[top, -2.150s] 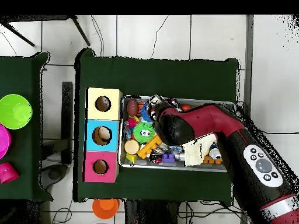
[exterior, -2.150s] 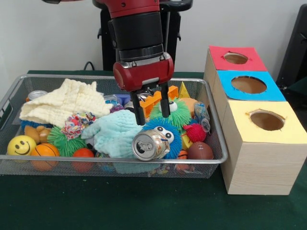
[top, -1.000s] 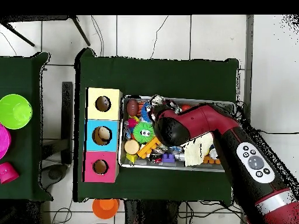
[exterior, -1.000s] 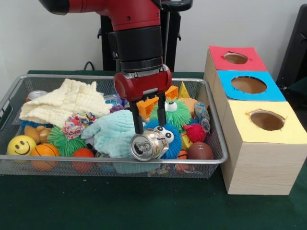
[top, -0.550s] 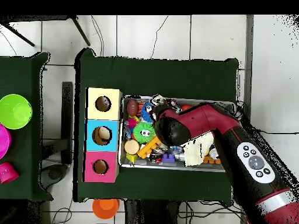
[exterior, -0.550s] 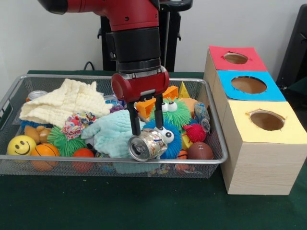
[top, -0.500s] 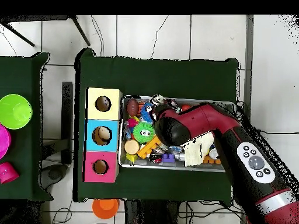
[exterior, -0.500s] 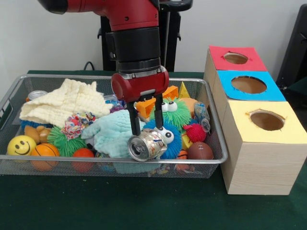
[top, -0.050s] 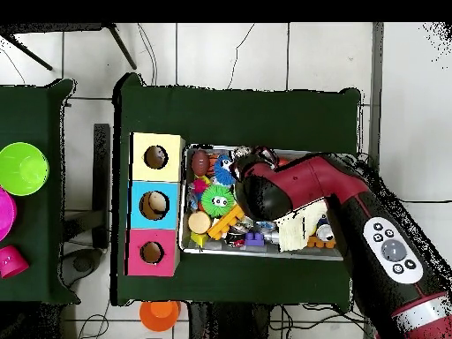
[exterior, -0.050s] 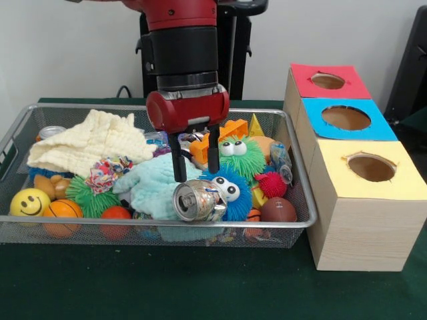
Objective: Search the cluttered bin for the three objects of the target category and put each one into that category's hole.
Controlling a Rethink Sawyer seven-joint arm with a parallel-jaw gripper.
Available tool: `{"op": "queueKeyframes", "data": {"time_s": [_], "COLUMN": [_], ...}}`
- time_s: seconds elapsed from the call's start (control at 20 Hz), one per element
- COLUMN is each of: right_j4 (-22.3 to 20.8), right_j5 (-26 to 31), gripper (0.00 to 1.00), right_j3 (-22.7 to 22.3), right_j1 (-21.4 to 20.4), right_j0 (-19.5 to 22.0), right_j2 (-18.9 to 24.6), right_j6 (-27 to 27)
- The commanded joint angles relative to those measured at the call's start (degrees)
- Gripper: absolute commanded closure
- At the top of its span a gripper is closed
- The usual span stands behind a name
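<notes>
A crushed silver drink can lies on its side at the front of the wire bin, with its top facing the camera. It leans on a blue fuzzy toy with eyes and a light blue cloth. My gripper hangs at a tilt just above the can, open, with one black finger to each side and the tips at the can's upper edge. In the overhead view the red arm partly hides the gripper and the can. A second can lies at the bin's far left corner.
To the right of the bin stand three boxes with holes: red, blue and yellow. The bin also holds a cream cloth, a green fuzzy toy, a smiley ball, a basketball and a brown football.
My gripper shifted slightly left. The can has slid slightly left with it.
</notes>
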State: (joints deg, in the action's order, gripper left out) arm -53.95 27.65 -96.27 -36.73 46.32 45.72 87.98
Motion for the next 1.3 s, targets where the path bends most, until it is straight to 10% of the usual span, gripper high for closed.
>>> {"op": "queueKeyframes", "data": {"time_s": [0.05,1.3], "right_j4": [-1.89,-4.84], "right_j5": [4.98,5.86], "gripper": [0.00,0.00], "right_j3": [1.31,4.61], "right_j1": [-2.16,3.56], "right_j0": [-0.77,-2.88], "right_j2": [-1.45,-4.16], "right_j6": [-10.71,-14.00]}}
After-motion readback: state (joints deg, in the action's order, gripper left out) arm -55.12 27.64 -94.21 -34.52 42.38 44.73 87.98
